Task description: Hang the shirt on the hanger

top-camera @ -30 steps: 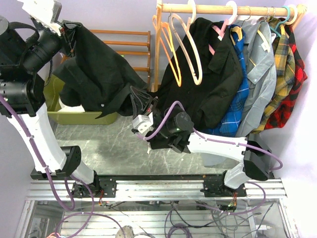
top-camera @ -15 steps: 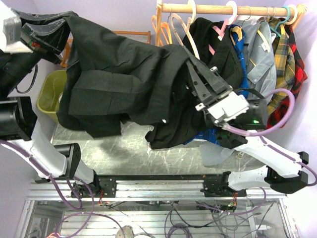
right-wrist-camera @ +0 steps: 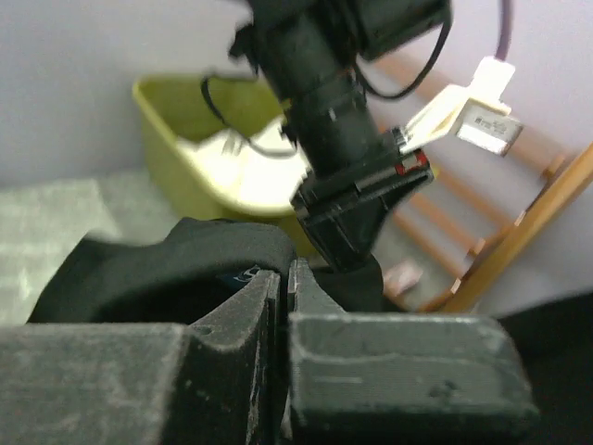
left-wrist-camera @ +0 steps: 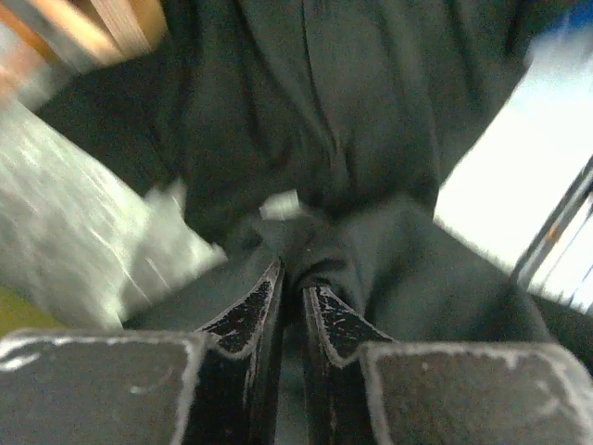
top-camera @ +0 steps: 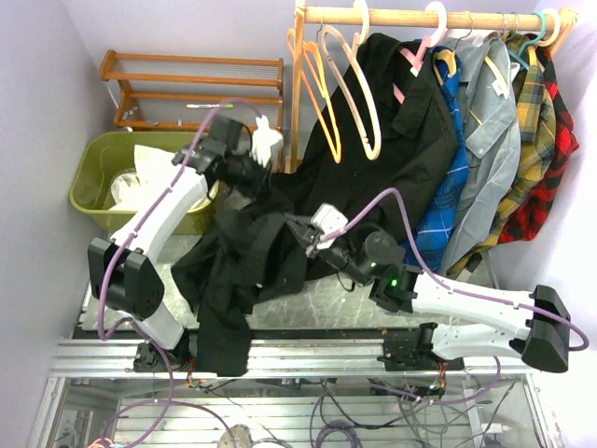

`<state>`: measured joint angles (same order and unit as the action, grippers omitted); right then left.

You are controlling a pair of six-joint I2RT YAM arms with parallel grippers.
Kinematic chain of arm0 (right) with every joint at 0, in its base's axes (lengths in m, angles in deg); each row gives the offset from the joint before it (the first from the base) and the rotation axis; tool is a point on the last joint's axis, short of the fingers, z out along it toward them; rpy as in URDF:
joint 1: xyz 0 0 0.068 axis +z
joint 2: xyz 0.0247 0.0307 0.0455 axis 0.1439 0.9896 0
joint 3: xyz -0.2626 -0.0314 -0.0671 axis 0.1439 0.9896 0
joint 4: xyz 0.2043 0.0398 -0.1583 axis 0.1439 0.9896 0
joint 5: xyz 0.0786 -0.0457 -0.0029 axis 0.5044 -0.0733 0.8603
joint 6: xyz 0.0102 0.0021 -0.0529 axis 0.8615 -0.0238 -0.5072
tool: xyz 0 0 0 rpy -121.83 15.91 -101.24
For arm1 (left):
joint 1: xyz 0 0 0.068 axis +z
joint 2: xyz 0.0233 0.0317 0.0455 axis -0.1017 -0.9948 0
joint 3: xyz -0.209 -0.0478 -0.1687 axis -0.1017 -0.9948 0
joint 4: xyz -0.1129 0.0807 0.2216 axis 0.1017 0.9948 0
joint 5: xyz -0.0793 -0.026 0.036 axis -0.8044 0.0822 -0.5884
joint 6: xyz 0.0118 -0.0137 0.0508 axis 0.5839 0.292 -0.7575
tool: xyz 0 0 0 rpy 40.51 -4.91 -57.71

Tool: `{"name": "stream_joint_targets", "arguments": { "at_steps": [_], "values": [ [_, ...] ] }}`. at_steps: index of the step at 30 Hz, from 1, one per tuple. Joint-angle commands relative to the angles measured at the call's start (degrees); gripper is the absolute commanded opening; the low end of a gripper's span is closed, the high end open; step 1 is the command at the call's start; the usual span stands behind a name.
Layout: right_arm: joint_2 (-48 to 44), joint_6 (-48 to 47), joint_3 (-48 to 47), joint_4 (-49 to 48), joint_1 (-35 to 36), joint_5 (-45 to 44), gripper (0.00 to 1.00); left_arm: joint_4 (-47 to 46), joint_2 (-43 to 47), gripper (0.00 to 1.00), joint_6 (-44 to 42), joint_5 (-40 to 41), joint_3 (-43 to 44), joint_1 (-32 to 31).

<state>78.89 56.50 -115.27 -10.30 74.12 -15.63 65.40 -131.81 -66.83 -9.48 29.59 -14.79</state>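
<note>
The black shirt (top-camera: 244, 266) lies crumpled on the table, one end hanging over the front edge. My left gripper (top-camera: 254, 179) reaches down onto its far edge, shut on a fold of the shirt (left-wrist-camera: 371, 120). My right gripper (top-camera: 300, 233) is shut on the shirt's right side; in the right wrist view black fabric (right-wrist-camera: 157, 264) bulges over its left finger (right-wrist-camera: 236, 315), and the left gripper (right-wrist-camera: 350, 248) shows just beyond. The cream-peach hanger (top-camera: 362, 98) hangs empty on the wooden rail, behind and to the right of both grippers.
Thin orange hangers (top-camera: 315, 89) hang left of the cream one. Another black shirt on a pink hanger (top-camera: 417, 58), a blue plaid shirt (top-camera: 450, 177) and more shirts fill the rail. A green bin (top-camera: 93, 173) and a wooden rack (top-camera: 187, 89) stand at the back left.
Both arms held the shirt spread high in the air half a second ago. Both have come down and together, and the shirt now lies bunched on the table.
</note>
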Motion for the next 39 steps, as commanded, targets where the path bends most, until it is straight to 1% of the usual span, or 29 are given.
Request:
{"name": "stream_joint_targets", "arguments": {
  "at_steps": [1, 4, 6, 7, 9, 10, 11, 12, 14, 17, 19, 20, 21, 24, 27, 31, 34, 36, 39],
  "values": [
    [-5.92, 12.92, 9.65, -3.19, 0.02, -6.33, 0.0, -0.59, 6.41, 0.23, -7.27, 8.61, -7.75, -1.27],
    [-10.07, 16.16, 16.7, -4.1, -0.08, -11.18, 0.0, -0.65, 7.3, 0.28, -9.39, 11.7, -10.44, -0.75],
    [-12.72, 17.59, 21.7, -5.19, -0.02, -15.63, 0.0, 0.41, 7.64, 0.35, -10.93, 13.07, -11.1, -0.02],
    [-13.61, 18.34, 23.66, -5.58, -0.07, -17.24, 0.0, 0.97, 7.6, 0.42, -11.69, 13.78, -11.35, 0.55],
    [-14.69, 19.91, 27.08, -6.29, -0.12, -19.46, 0.0, 2.12, 6.93, 0.6, -12.96, 15.26, -11.08, 2.1],
    [-14.83, 20.86, 28.8, -6.95, -0.12, -20.32, 0.0, 3.79, 6.21, 0.67, -13.8, 15.75, -10.31, 3.02],
    [-14.71, 22.24, 30.38, -7.62, -0.11, -21.55, 0.0, 5.18, 5.55, 0.73, -14.42, 15.62, -9.07, 4.06],
    [-14.52, 24.01, 31.9, -8.3, -0.16, -22.88, 0.0, 6.82, 5.14, 0.75, -15.34, 14.28, -7.86, 5.27],
    [-13.82, 26.72, 34.75, -11.15, -0.18, -24.6, 0.0, 11.72, 4.89, 0.78, -20.74, 7.82, -5.49, 7.31],
    [-12.79, 29.38, 37.84, -14.56, -0.13, -25.57, 0.0, 20.37, 4.79, 0.8, -30.48, -0.82, -4.66, 6.61],
    [-12.69, 29.79, 39.01, -15.97, -0.19, -24.92, 0.0, 22.94, 3.44, 0.81, -32.95, -0.54, -5.97, 4.62],
    [-12.93, 30.04, 39.3, -16.29, -0.13, -24.84, 0.0, 23.33, 2.48, 0.88, -33.37, 0.25, -6.75, 3.8],
    [-13.33, 30.35, 39.62, -16.4, -0.18, -24.96, 0.0, 22.46, 1.7, 0.9, -33.04, 1.28, -7.55, 3.19],
    [-15.45, 30.94, 41.1, -16.63, -0.18, -25.13, 0.0, 17.04, 0.79, 0.9, -30.11, 4.06, -10.42, 2.64],
    [-18.0, 31.8, 42.02, -14.54, -0.11, -25.17, 0.0, 9.97, 0.99, 0.9, -26.8, 7.95, -12.99, 1.84],
    [-21.72, 32.93, 42.97, -11.86, -0.18, -24.16, 0.0, 3.15, 0.14, 0.88, -26.47, 14.06, -15.3, 1.38],
    [-25.14, 34.07, 44.59, -10.61, -0.18, -23.17, 0.0, 3.08, -1.3, 0.87, -29.18, 13.78, -15.12, 1.45],
    [-27.37, 34.72, 45.37, -9.57, -0.19, -22.86, 0.0, 6.76, -2.75, 0.85, -32.06, 10.75, -13.71, 1.38],
    [-29.77, 35.58, 45.68, -6.95, -0.14, -23.24, 0.0, 11.69, -5.35, 0.8, -34.44, 5.51, -11.47, 1.37]
  ]
}}
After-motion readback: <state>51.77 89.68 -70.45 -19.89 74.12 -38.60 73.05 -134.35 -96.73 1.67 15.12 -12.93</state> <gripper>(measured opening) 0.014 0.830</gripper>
